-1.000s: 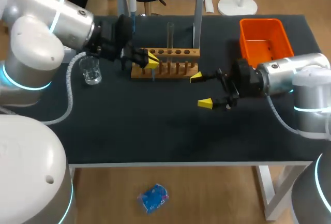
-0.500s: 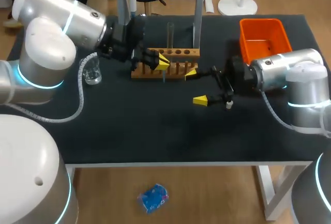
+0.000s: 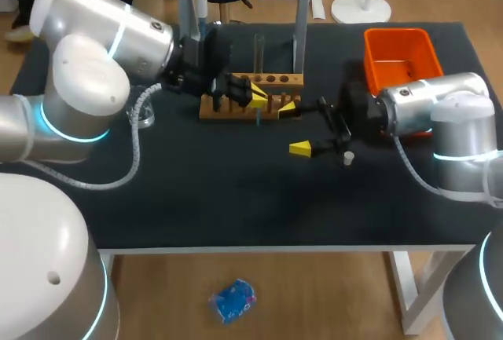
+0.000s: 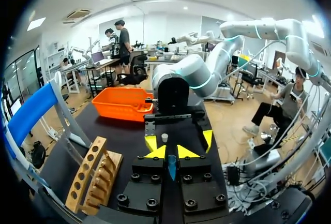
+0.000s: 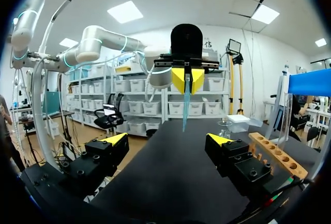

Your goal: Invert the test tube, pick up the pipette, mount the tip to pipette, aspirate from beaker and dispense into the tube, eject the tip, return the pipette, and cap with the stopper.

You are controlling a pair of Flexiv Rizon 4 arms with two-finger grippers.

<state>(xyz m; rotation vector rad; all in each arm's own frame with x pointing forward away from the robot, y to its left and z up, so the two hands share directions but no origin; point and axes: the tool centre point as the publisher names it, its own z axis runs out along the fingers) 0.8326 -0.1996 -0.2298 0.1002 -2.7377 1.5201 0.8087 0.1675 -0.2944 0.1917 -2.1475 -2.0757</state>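
While my left gripper [image 3: 254,98] clamps the pipette tip [image 5: 185,110], long axis vertical and point down, just before the wooden rack [image 3: 275,81], my right gripper [image 3: 294,128] stands close to its right, fingers spread, facing it

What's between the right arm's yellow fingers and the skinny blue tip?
Only bare black tabletop, shown in the right wrist view; the left gripper holds that blue tip.

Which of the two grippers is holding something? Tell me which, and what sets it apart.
The left gripper: it pinches a thin blue pipette tip. The right gripper stands wide open and empty.
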